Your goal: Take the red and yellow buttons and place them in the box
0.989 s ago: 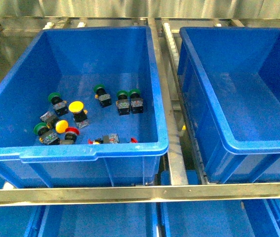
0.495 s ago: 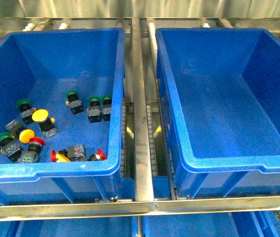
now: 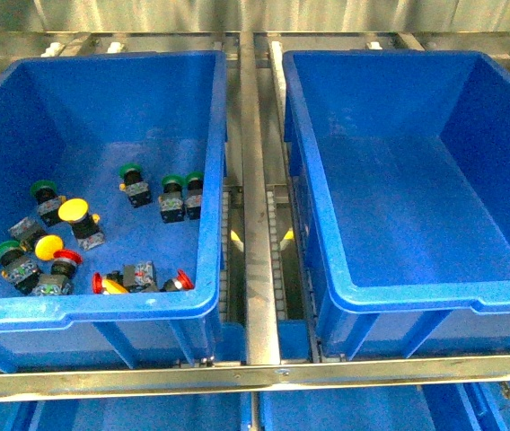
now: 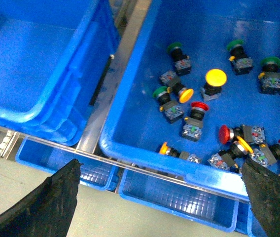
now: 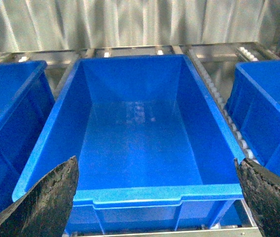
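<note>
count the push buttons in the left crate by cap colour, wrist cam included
green-capped push-button switches: 5
red-capped push-button switches: 3
yellow-capped push-button switches: 4 in view
total: 12, all in the deep blue plastic crate; its near wall may hide more.

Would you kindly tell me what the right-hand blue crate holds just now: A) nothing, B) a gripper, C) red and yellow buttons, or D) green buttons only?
A: the right-hand crate shows only bare blue floor, and the buttons all lie in the left crate.
</note>
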`<act>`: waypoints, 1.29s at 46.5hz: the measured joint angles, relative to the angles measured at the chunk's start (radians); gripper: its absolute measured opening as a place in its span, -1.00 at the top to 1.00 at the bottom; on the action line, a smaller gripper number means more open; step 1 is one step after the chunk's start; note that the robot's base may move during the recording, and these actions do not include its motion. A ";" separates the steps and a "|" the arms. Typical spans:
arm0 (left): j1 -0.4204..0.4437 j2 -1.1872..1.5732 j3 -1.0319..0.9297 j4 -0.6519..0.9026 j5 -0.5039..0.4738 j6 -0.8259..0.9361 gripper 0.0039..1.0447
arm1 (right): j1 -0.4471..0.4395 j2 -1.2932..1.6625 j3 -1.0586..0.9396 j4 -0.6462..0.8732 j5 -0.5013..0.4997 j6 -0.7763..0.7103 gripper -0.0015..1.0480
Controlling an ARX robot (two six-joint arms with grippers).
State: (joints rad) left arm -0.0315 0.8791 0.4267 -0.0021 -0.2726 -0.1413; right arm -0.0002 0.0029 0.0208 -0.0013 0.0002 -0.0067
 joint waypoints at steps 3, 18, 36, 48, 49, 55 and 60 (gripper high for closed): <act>-0.014 0.139 0.048 0.066 0.040 0.037 -0.85 | 0.000 0.000 0.000 0.000 0.000 0.000 -0.86; 0.054 0.704 0.340 0.232 0.196 0.269 -0.85 | 0.000 0.000 0.000 0.000 0.000 0.000 -0.86; 0.071 1.104 0.685 0.179 0.330 0.357 -0.85 | 0.000 0.000 0.000 0.000 0.000 0.000 -0.86; 0.080 1.342 0.967 0.080 0.388 0.402 -0.85 | 0.000 0.000 0.000 0.000 0.000 0.000 -0.86; 0.081 1.355 0.984 0.073 0.396 0.404 -0.85 | 0.000 0.000 0.000 0.000 0.000 0.000 -0.86; 0.083 1.408 1.057 0.047 0.407 0.409 -0.85 | 0.000 0.000 0.000 0.000 0.000 0.000 -0.86; 0.084 1.451 1.111 0.018 0.439 0.411 -0.85 | 0.000 0.000 0.000 0.000 0.000 0.000 -0.86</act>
State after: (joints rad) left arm 0.0528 2.3299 1.5375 0.0162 0.1661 0.2699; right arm -0.0002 0.0029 0.0208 -0.0013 0.0002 -0.0067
